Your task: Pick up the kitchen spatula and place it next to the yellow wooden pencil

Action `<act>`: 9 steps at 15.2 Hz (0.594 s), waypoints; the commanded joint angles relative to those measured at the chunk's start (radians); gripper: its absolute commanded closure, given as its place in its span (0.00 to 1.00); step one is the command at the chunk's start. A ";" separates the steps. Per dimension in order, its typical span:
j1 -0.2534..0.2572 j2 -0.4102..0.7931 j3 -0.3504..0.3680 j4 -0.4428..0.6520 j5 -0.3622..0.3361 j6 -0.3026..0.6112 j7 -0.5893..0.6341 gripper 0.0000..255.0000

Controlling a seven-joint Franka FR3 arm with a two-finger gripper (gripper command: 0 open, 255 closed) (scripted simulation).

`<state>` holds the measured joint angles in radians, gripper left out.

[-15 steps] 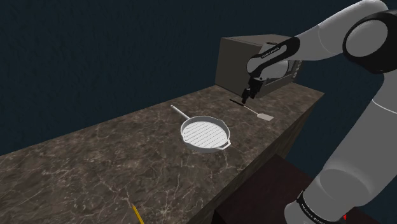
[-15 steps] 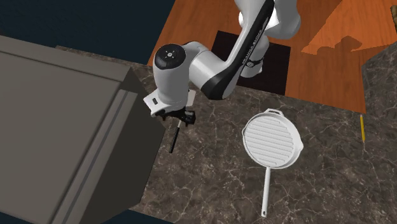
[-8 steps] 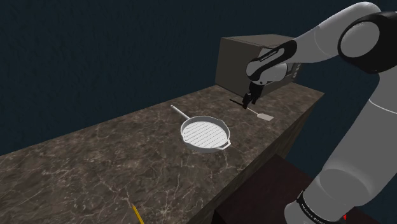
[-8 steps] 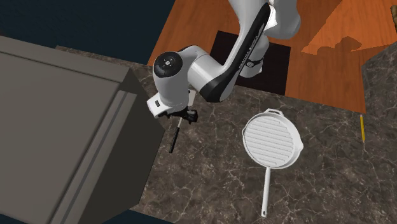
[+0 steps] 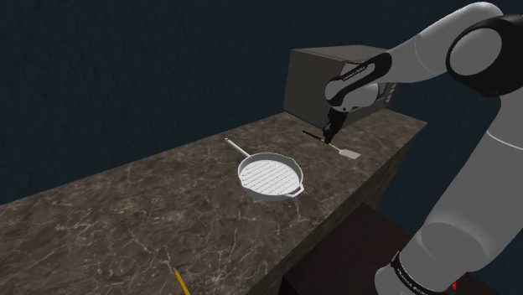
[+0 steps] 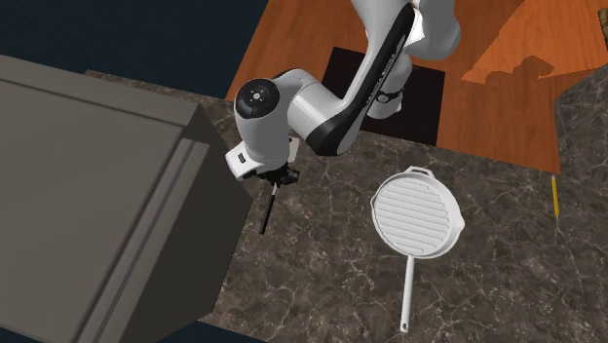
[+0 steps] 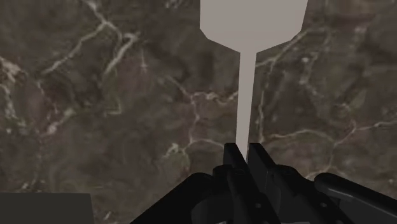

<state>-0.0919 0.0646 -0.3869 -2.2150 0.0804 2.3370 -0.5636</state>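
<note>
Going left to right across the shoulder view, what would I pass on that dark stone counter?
Yellow pencil → white grill pan → spatula, its handle clasped in the end effector. The microwave behind overlaps these, so I leave it out.

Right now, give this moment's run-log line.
phase: grasp | gripper: shut on spatula | spatula: on counter by microwave | yellow pencil: far counter end

We take this for a home kitchen. A long dark marble tabletop [image 5: 126, 201] carries a boxy microwave [image 5: 310, 84] at one end, a ridged grill pan [image 5: 270, 176] with a long handle, and a spatula [image 5: 348, 154]. Beyond the tabletop's edge we see a warm wooden floor [image 6: 507, 107].
</note>
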 commanded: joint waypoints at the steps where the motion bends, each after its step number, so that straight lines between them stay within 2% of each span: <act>1: -0.001 0.002 -0.001 -0.002 0.000 -0.002 0.000 1.00; 7: 0.001 -0.012 -0.001 0.018 -0.009 -0.034 0.010 1.00; 8: 0.001 -0.012 -0.001 0.018 -0.009 -0.034 0.010 0.00; 9: 0.001 -0.053 -0.005 -0.018 -0.034 -0.036 0.037 0.00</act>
<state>-0.0912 0.0312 -0.3901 -2.2191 0.0587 2.3052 -0.5417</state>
